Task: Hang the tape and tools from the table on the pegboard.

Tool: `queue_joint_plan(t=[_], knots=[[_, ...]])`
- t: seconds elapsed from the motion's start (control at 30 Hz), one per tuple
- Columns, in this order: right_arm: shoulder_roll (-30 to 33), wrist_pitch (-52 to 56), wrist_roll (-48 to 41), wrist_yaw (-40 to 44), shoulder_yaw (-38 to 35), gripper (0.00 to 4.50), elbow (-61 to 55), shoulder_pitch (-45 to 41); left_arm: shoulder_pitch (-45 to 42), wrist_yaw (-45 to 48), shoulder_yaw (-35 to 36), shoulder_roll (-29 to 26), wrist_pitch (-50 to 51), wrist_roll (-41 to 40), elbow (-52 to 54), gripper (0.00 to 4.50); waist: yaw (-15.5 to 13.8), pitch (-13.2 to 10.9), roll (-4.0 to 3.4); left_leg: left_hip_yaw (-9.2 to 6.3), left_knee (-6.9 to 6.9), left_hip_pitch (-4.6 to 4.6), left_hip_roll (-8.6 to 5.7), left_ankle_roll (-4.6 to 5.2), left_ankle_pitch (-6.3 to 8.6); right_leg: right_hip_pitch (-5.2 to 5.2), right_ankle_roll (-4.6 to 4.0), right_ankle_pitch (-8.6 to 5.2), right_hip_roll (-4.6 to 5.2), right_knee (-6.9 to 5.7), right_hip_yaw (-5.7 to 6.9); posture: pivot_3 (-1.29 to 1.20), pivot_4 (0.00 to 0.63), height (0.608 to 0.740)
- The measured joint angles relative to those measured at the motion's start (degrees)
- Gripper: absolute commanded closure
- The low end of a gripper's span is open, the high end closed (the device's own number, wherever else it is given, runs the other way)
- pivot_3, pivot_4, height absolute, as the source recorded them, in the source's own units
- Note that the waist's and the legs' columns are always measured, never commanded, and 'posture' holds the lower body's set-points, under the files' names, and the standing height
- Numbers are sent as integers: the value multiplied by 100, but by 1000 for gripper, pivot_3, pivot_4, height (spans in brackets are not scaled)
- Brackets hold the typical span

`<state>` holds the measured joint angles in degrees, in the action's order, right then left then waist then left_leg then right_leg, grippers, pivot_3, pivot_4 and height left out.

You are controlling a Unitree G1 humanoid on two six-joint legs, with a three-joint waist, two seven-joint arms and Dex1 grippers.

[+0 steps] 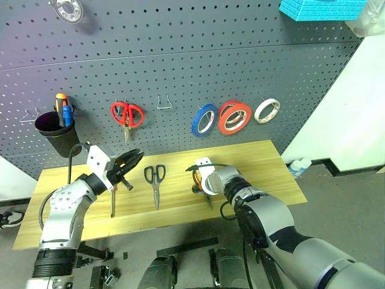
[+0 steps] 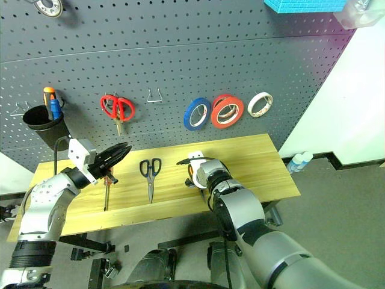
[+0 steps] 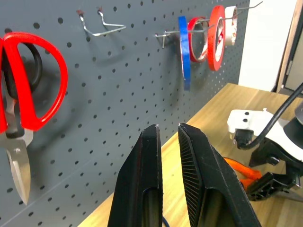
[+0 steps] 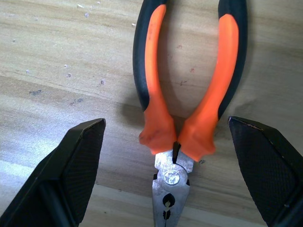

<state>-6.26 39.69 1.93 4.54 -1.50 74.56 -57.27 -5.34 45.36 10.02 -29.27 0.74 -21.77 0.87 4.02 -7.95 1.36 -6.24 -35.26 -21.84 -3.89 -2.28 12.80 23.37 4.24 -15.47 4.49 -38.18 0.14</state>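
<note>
The pliers (image 4: 182, 90), with orange-and-black handles, lie on the light wood table (image 1: 264, 168). My right gripper (image 4: 166, 122) points down over them, open, one finger on each side of their joint, touching nothing. Black-handled scissors (image 1: 155, 180) lie flat to the left of the pliers. Farther left the screwdriver (image 1: 112, 201) lies under my left gripper (image 1: 133, 158), which hovers above the table, shut and empty, aimed toward the pegboard (image 1: 180, 60). The red-orange tape (image 1: 234, 117) hangs on a pegboard hook.
On the pegboard hang a black cup (image 1: 57, 132) holding small tools, red-handled scissors (image 1: 127, 114), a bare wire hook (image 1: 165, 102), a blue ring (image 1: 205, 119) and a white ring (image 1: 266, 111). A cyan box (image 1: 322, 8) sits at the top right.
</note>
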Motion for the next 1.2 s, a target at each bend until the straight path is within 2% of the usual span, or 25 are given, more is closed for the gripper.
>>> queue_joint_plan(t=[0.27,0.37,0.47,0.53,0.57,1.2], knots=[[5,-13,84,-13,41,161,55,7,7,-49,3,0,0,0,28,3858,-1,0,0,0,1,0,0,0,0,0,0,0,0,0,0,-4,72,740],[5,-11,101,-6,42,696,66,13,8,-52,3,0,1,-1,33,3858,-1,0,0,0,1,1,0,0,0,0,0,0,0,0,0,-4,72,740],[2,-11,84,6,4,1763,77,13,8,-55,4,-1,1,-1,34,3858,-2,0,0,0,1,1,0,0,0,0,0,0,0,0,0,-4,72,740],[1,-15,80,13,-19,2348,90,13,9,-57,5,-1,1,-1,34,3858,-2,0,0,0,1,1,0,0,0,0,0,0,0,0,0,-4,72,740],[-4,-16,78,21,-23,2462,91,13,9,-57,7,-1,1,-1,34,3858,-2,0,0,0,1,1,0,0,0,0,0,0,0,0,0,-4,72,740],[-56,-2,107,132,35,2462,56,20,7,-57,22,-1,2,-2,34,3858,2,0,-1,0,2,2,0,0,0,-1,0,0,0,1,0,-16,75,740]])
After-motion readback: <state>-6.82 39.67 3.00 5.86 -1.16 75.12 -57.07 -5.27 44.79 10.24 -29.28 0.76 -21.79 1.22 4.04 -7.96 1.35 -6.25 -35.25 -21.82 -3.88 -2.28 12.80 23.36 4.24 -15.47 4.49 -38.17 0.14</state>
